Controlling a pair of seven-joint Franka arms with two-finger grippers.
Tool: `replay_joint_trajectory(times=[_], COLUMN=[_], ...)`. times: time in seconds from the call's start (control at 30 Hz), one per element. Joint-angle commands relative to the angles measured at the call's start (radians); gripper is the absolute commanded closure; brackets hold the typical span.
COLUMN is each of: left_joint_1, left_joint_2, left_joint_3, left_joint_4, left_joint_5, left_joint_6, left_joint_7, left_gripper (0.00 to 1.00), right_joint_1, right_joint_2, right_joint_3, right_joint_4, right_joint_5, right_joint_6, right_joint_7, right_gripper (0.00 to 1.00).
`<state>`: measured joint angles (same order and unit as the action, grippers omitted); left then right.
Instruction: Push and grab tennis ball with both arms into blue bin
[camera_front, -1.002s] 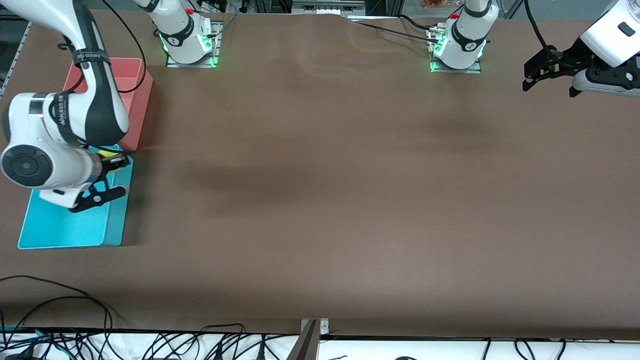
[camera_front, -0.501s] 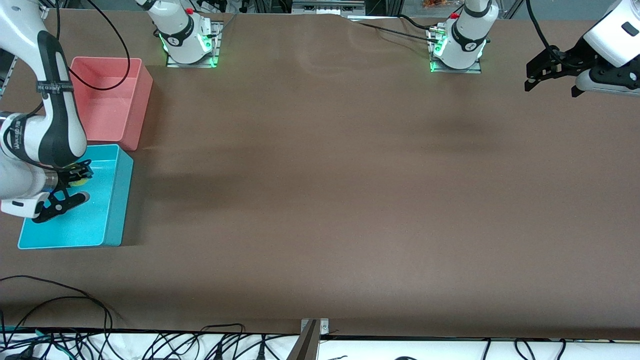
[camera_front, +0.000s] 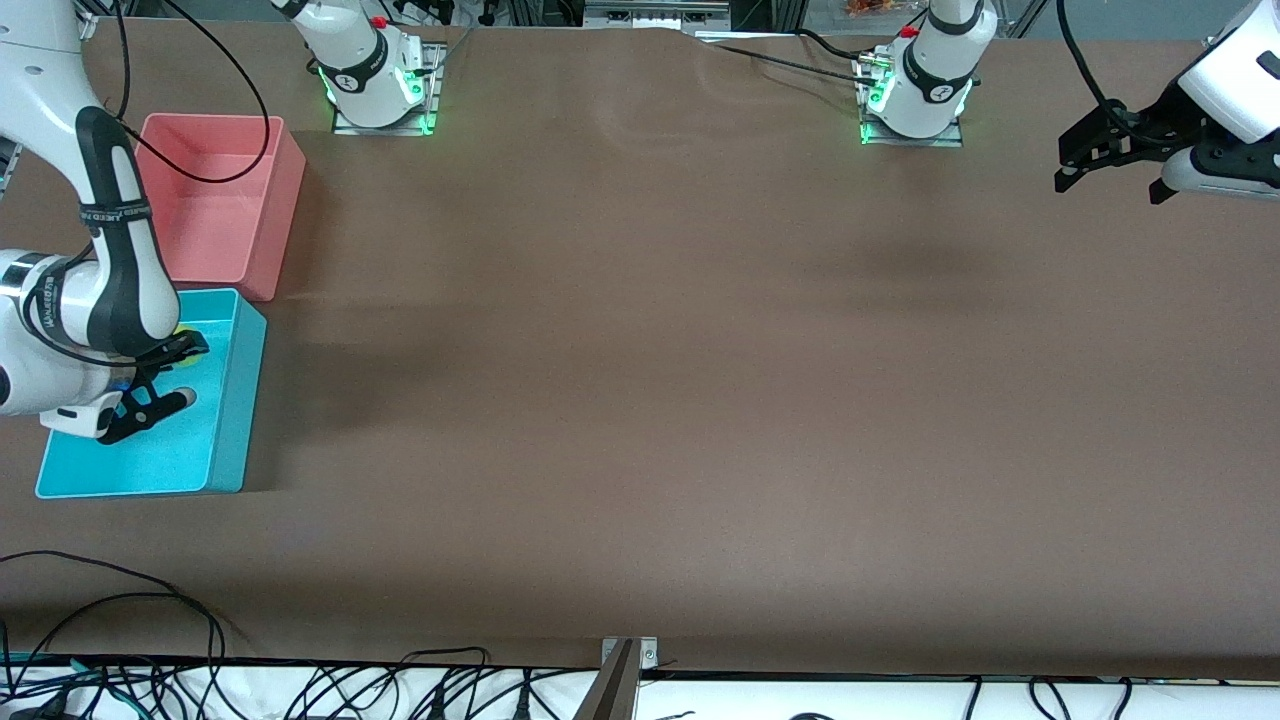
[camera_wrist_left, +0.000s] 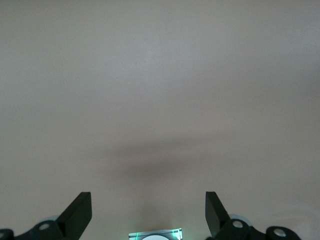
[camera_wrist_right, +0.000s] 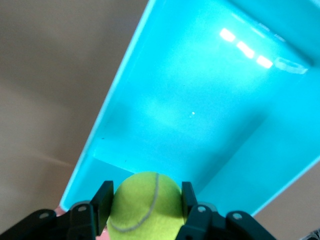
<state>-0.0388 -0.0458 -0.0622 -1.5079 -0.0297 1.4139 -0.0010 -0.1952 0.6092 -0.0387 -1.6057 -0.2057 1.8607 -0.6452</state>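
Note:
My right gripper (camera_front: 188, 372) is shut on the yellow-green tennis ball (camera_front: 186, 361) and holds it over the blue bin (camera_front: 232, 420), inside its walls, toward the end beside the pink bin. In the right wrist view the ball (camera_wrist_right: 145, 202) sits clamped between the two black fingers of the right gripper (camera_wrist_right: 145, 192), with the bin's cyan floor (camera_wrist_right: 200, 110) below it. My left gripper (camera_front: 1110, 152) is open and empty, up in the air over the left arm's end of the table. The left wrist view shows its spread fingertips (camera_wrist_left: 80, 212) over bare brown table.
A pink bin (camera_front: 285, 190) stands against the blue bin, farther from the front camera. The arm bases (camera_front: 380, 80) (camera_front: 915, 95) stand along the table's edge farthest from the front camera. Cables hang along the edge nearest to the front camera (camera_front: 300, 685).
My right gripper carried the ball from over the blue bin's wall to over its inside, then shifted slightly back. My left gripper stayed almost in place.

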Motion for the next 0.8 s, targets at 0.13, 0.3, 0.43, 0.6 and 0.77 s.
replay_joint_trajectory(times=[0.13, 0.3, 0.43, 0.6, 0.77], left_joint_1=[-0.003, -0.01, -0.01, -0.012, -0.012], left_joint_2=[0.024, 0.024, 0.024, 0.026, 0.026], left_joint_3=[-0.004, -0.005, -0.005, -0.005, -0.005], left_joint_4=[0.049, 0.049, 0.052, 0.066, 0.066], left_joint_5=[-0.022, -0.019, -0.021, -0.019, -0.021], left_joint_6=[-0.018, -0.018, -0.018, -0.018, -0.018], left_joint_7=[-0.013, -0.013, -0.013, -0.013, -0.013], left_gripper=[0.0, 0.0, 0.0, 0.0, 0.0], right_joint_1=[-0.05, -0.059, -0.064, -0.066, -0.063], right_joint_2=[0.052, 0.078, 0.084, 0.084, 0.075], right_joint_3=[0.014, 0.014, 0.013, 0.013, 0.013], right_joint_4=[0.024, 0.026, 0.024, 0.026, 0.033], right_joint_5=[0.072, 0.1, 0.108, 0.106, 0.106], right_joint_6=[-0.017, -0.02, -0.025, -0.028, -0.029], right_joint_7=[-0.042, -0.048, -0.042, -0.037, -0.042], right_gripper=[0.55, 0.44, 0.31, 0.0, 0.0])
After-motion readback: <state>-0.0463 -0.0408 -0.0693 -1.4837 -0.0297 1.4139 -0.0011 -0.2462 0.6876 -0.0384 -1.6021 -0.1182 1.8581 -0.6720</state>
